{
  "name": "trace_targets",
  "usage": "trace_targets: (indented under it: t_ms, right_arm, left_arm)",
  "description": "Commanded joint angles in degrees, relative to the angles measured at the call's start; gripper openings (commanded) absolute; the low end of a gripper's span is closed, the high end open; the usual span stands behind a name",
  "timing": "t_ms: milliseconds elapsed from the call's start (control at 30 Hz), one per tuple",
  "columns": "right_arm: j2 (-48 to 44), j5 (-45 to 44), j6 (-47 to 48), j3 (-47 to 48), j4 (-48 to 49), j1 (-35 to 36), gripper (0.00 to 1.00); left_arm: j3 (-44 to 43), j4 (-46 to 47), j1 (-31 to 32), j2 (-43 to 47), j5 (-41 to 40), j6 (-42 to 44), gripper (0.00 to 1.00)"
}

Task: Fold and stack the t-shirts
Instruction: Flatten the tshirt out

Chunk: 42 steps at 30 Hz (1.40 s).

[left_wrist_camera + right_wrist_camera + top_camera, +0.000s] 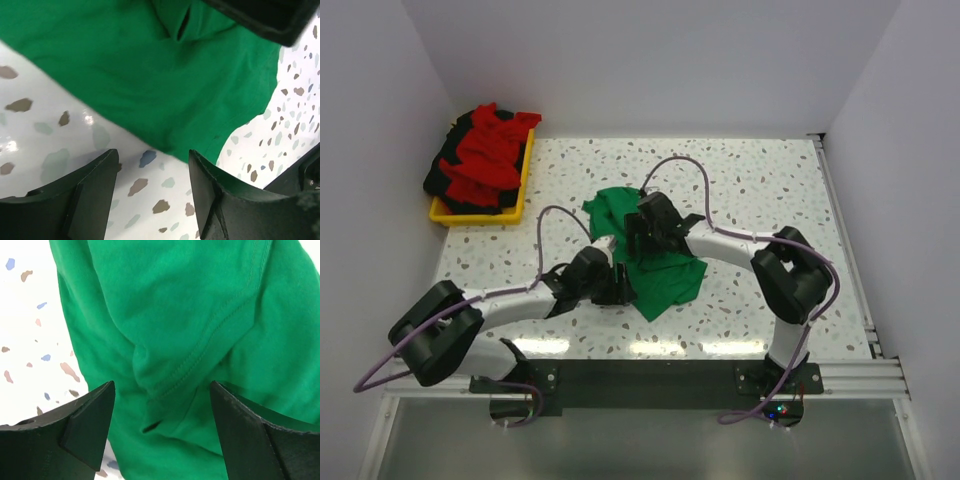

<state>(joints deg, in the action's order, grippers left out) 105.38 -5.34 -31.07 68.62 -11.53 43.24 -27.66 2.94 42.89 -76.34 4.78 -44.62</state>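
A bright green shirt (665, 280) is shown on a white tabletop (760, 190) speckled brown, grey and blue. Red and black shirts (485, 150) are seen in a yellow tray (470, 216).

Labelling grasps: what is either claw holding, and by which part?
Nothing: left claw open at the green t-shirt edge; right claw open above its folds.

Table top (770, 190) is that white terrazzo-look stuff with grey, brown and bluish flecks, pretty glossy. Plain pale walls (660, 60) box it in on the left, far side and right. A silver metal rail (845, 250) runs down the right edge. Lighting's bright and even, with glare patches (650, 347) along the near part of the surface.
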Motion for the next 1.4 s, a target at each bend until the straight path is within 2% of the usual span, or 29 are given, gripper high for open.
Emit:
trace_targets:
  t_ms: [0,33,167,200,300,333,400,433,467,500,667,733,933,1000,1167,1367]
  right_arm:
    - [0.7,-2.7,-1.4,3.7,1.9,0.3,0.77]
    - [1.1,-3.4,-1.4,4.2,1.6,0.3,0.75]
    - [2.4,-5.7,-0.2,6.7,-0.6,0.3,0.55]
    - [2.5,-6.4,-0.1,7.5,-1.3,0.3,0.42]
    - [2.2,-9.2,0.9,8.6,-3.0,0.1,0.27]
    - [2.2,-9.5,1.2,8.9,-3.1,0.1,0.21]
    - [2.0,-10.7,2.2,9.9,-4.5,-0.4,0.13]
    - [1.9,-11.3,2.5,10.1,-4.8,-0.6,0.06]
    - [1.3,-11.8,3.2,10.3,-5.2,-1.0,0.03]
    - [1.1,-12.6,3.4,10.5,-5.9,-1.3,0.02]
    - [-3.5,-14.1,5.0,10.3,-7.5,-5.4,0.00]
    - [-5.4,-15.0,5.8,10.2,-8.4,-6.8,0.00]
    - [-13.9,-16.3,8.5,11.0,-10.8,-12.7,0.00]
    - [-16.3,-16.6,9.5,11.8,-11.9,-14.5,0.00]
    - [-24.2,-17.6,11.0,14.2,-14.5,-17.8,0.00]
    - [-34.3,-18.1,12.7,19.2,-18.4,-19.5,0.00]
  left_arm:
    - [-2.6,3.6,2.4,-3.8,-3.8,-1.1,0.64]
    - [-3.0,3.7,2.9,-4.8,-4.2,-1.2,0.64]
    - [-6.2,2.5,6.8,-8.6,-8.0,-1.3,0.64]
    - [-7.5,1.5,7.5,-10.2,-9.6,-1.3,0.63]
    - [-9.8,-0.9,9.2,-13.3,-12.4,-2.1,0.51]
    - [-10.0,-1.1,9.3,-13.8,-12.9,-2.4,0.39]
    - [-9.7,-1.4,9.5,-14.5,-14.0,-3.6,0.24]
    - [-9.8,-1.8,9.5,-14.4,-14.6,-3.8,0.10]
    - [-10.2,-2.8,9.4,-13.9,-15.2,-4.1,0.04]
    - [-10.6,-5.3,9.5,-13.5,-17.0,-4.2,0.00]
    - [-13.6,-17.5,9.1,-6.5,-27.1,-5.2,0.00]
    - [-14.0,-20.3,8.2,-3.2,-28.6,-5.8,0.00]
    - [-14.4,-24.0,-6.1,10.9,-23.2,-1.6,0.00]
    - [-17.8,-26.6,-9.6,13.8,-23.9,0.5,0.00]
    - [-29.7,-34.6,-13.3,15.9,-29.7,3.7,0.00]
    - [-43.5,-37.6,-16.5,19.9,-35.8,10.5,0.00]
